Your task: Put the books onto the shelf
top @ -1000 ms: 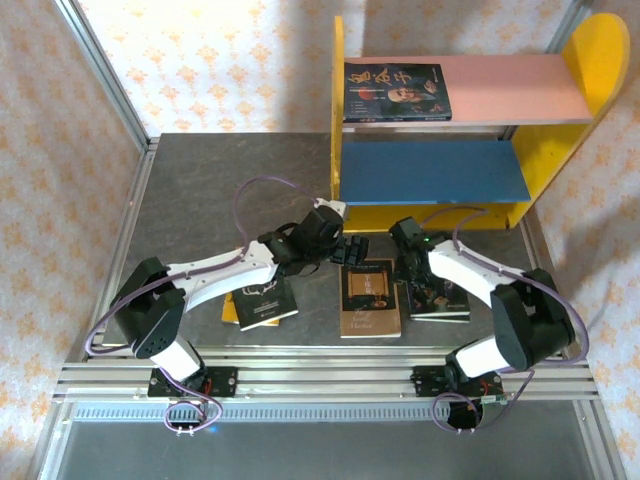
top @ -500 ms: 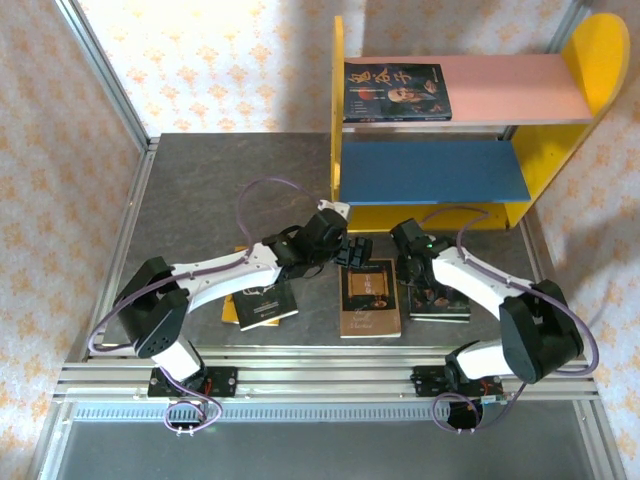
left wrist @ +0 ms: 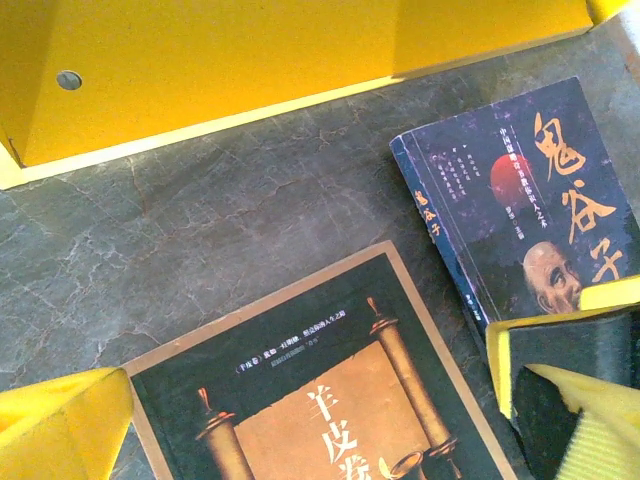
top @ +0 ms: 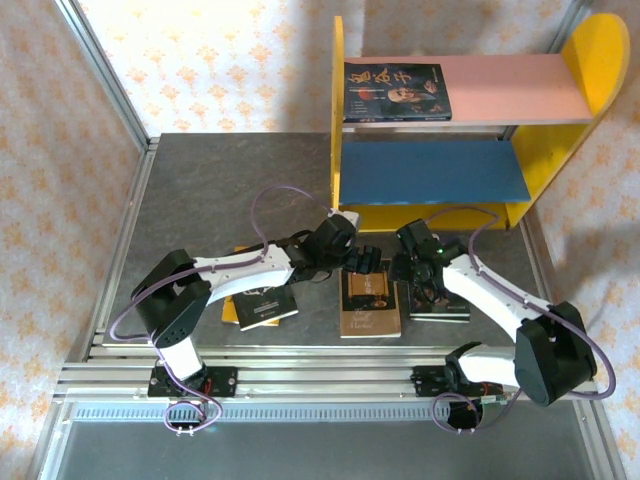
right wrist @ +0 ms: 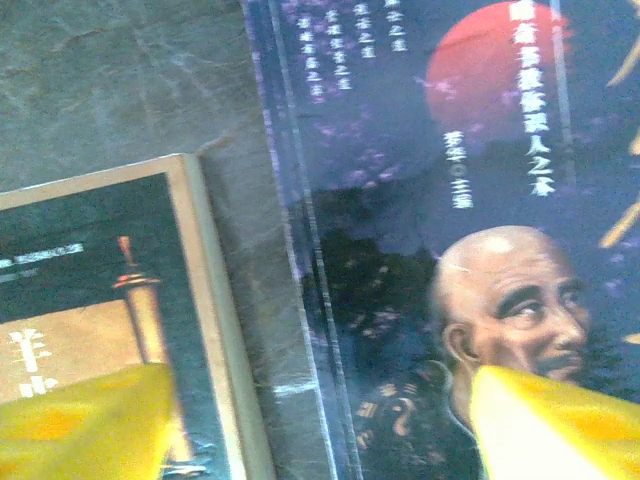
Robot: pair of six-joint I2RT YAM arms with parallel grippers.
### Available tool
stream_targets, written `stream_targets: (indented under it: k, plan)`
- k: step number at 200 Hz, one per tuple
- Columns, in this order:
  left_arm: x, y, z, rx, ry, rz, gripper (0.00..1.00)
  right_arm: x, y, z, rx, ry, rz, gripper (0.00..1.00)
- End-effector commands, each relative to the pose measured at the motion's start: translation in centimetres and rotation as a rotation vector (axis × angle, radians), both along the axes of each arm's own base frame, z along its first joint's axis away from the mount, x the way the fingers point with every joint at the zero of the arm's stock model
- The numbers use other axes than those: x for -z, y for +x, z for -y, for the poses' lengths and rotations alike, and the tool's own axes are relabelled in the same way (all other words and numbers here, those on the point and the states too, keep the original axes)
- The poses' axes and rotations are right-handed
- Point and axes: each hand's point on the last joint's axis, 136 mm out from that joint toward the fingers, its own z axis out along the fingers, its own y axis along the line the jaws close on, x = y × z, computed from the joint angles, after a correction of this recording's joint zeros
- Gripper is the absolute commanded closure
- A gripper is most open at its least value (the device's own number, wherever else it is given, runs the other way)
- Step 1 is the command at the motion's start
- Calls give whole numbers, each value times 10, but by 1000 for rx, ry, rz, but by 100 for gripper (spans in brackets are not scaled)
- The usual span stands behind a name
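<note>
1. Books not yet shelved lie flat on the grey table (top: pixel 200 190), in a row across the lower middle of the overhead view. A black book (top: pixel 268 300) sits on a yellow book (top: pixel 230 314) at left, a brown book (top: pixel 370 298) lies in the centre, and a dark blue book (top: pixel 440 302) lies at right.
2. One dark book (top: pixel 397 92) already lies on the pink board (top: pixel 520 90) of the shelf (top: pixel 598 50) at upper right, with the blue board (top: pixel 430 170) below it.
3. Both arms meet over the brown and dark blue books. The left pincer (left wrist: pixel 310 390) is spread wide above the brown cover, with one yellow pad (left wrist: pixel 60 420) at its left edge. The other pad is over the lower corner of the dark blue book.
4. The right pincer (right wrist: pixel 315 400) is likewise spread and holds nothing. At the bottom of its frame it straddles the strip of table between the two covers. Whether any pad touches a cover cannot be told.
5. The step in hand looks like the approach to the next pickup, most likely the brown book.
6. The next move calls for the left pincer to narrow its aim so that only one cover is caught. It must then come down and work a pad under an edge, since a thin paperback lying flat offers little to pinch. The right pincer could tip that edge up. A lift and a carry to the shelf would follow.
</note>
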Motion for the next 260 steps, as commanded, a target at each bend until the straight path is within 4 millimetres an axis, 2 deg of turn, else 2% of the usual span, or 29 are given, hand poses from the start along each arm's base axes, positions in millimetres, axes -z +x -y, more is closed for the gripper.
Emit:
stream_targets:
  k: [1,18,40,87,116,144,175,188,225,260]
  plan:
    - [-16,4,7,1,-29,28,1,-14,4,24,37,-131,16,10]
    - [-16,5,6,2,-21,30,1,-14,9,28,33,-174,3,3]
    - [-17,4,6,2,-20,31,1,-9,16,28,23,-200,-22,0]
    - [-20,4,3,-1,-12,38,1,25,16,33,24,-262,-156,0]
    - [-22,4,3,1,-12,41,1,46,11,25,-3,-236,-245,10]
    - [-21,4,3,2,-11,39,1,65,2,13,-30,-175,-315,29]
    - [-22,4,4,5,-15,41,1,55,1,10,-36,-140,-277,56]
    - [-21,4,6,9,-18,38,1,47,1,9,-46,-124,-253,63]
    - [-20,5,18,31,-47,19,1,20,0,2,-73,-49,-160,72]
    - [-22,7,28,40,-75,2,1,9,-3,-6,-105,8,-127,78]
